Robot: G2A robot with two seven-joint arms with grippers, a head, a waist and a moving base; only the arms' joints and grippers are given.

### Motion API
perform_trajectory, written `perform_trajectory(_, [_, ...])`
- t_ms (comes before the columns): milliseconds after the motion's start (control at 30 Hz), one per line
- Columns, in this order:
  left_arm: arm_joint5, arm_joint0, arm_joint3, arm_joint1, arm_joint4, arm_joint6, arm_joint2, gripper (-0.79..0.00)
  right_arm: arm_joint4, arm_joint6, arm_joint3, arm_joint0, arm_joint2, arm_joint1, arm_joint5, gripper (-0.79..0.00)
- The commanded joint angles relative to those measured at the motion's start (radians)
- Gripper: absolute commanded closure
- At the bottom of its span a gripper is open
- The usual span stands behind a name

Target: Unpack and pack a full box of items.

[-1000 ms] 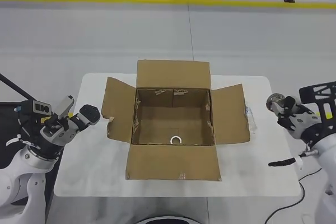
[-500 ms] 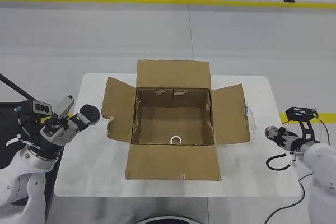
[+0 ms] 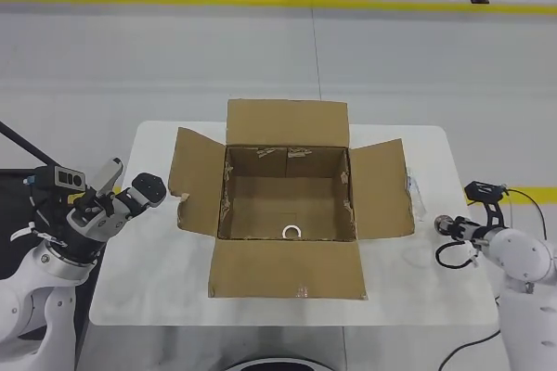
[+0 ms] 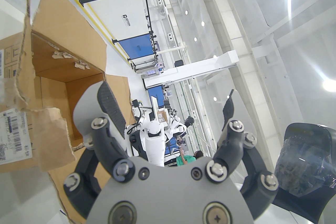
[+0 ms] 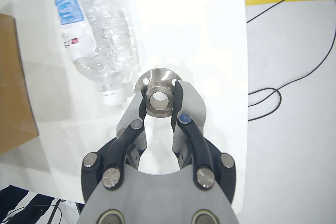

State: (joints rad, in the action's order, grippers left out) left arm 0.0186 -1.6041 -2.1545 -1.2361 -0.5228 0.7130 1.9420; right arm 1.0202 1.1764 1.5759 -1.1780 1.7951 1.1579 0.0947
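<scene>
While clamping the metal flange in the right gripper, hovers over the table beside the cap of the bottle lying lengthwise along the box's right flap, with left gripper spread

Brown cardboard box is open on top, I can drop straight in; only a small white ring on its floor by the near wall. Spread flaps cover the white table round it. Crushed clear plastic bottle lies between the right flap and my right gripper, closed on a round steel flange
</scene>
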Motion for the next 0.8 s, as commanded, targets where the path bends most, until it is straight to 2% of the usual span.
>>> perform_trajectory(0, [0.0,0.0,0.0,0.0,0.0,0.0,0.0,-0.785,0.0,0.002,-0.023,0.011,-0.007,-0.002,-0.002,0.0])
perform_trajectory(233, [0.0,0.0,0.0,0.0,0.0,0.0,0.0,-0.785,-0.003,0.006,-0.092,0.04,-0.029,-0.01,0.0,0.0])
perform_trajectory(300, [0.0,0.0,0.0,0.0,0.0,0.0,0.0,-0.785,-0.007,0.008,-0.103,0.043,-0.032,-0.012,0.002,-0.065])
perform_trajectory(367, [0.0,0.0,0.0,0.0,0.0,0.0,0.0,-0.785,-0.012,0.004,-0.111,0.043,-0.034,-0.014,0.002,-0.212])
perform_trajectory(500, [0.0,0.0,0.0,0.0,0.0,0.0,0.0,-0.785,-0.023,-0.001,-0.109,0.04,-0.036,-0.018,0.001,-0.391])
perform_trajectory(567, [0.0,0.0,0.0,0.0,0.0,0.0,0.0,-0.785,-0.024,0.004,-0.092,0.038,-0.037,-0.021,-0.001,-0.511])
perform_trajectory(633, [0.0,0.0,0.0,0.0,0.0,0.0,0.0,-0.785,-0.024,0.008,-0.074,0.035,-0.038,-0.023,-0.006,-0.686])
perform_trajectory(667, [0.0,0.0,0.0,0.0,0.0,0.0,0.0,-0.785,-0.023,0.008,-0.063,0.034,-0.038,-0.024,-0.008,-0.739])
perform_trajectory(767, [0.0,0.0,0.0,0.0,0.0,0.0,0.0,-0.785,-0.026,-0.002,-0.003,0.028,-0.034,-0.028,-0.013,-0.785])
